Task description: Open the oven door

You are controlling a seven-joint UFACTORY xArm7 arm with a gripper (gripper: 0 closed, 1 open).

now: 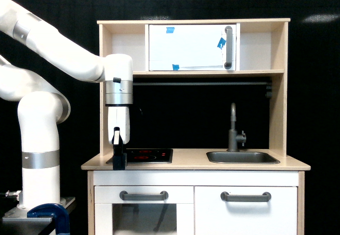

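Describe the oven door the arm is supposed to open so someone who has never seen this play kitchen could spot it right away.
Find the wooden play kitchen and look at its lower part, below the sink and hob. The oven door is the white door on the left of that part. Unlike the other lower white door, it has a dark window below its horizontal grey bar handle.

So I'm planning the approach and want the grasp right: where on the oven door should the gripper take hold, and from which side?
Probably the horizontal grey bar handle, near the oven door's top edge. It appears to stand off the panel, so coming straight at the front with the jaws spanning the bar from above and below looks best. The gripper hangs low by the cooktop, so it must get in front of the counter and go down to the handle first.
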